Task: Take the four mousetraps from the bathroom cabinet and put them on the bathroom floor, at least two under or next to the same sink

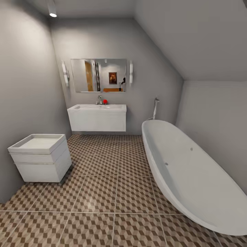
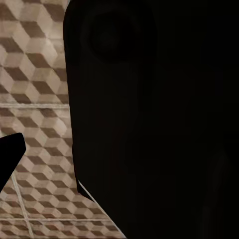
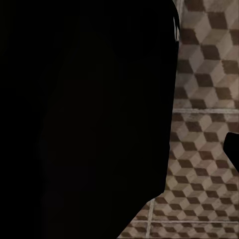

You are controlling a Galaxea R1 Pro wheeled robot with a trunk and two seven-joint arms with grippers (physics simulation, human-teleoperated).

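facing a low white boxy two-drawer cabinet (image 1: 40, 158) at left on cube-patterned brown tile floor (image 1: 113, 192); white rectangular wall-hung sink (image 1: 97, 117) beyond, oval white bathtub (image 1: 192, 171) right. mousetraps unseen; gripper states cannot be told.

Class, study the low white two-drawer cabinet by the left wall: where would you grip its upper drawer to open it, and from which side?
Grip the upper drawer of the cabinet at the top lip of its front panel, coming from the open tiled floor on the side facing the bathtub. No handle is visible, and that front is the face turned away from the wall, so jaws probably need to hook the edge and pull straight out.
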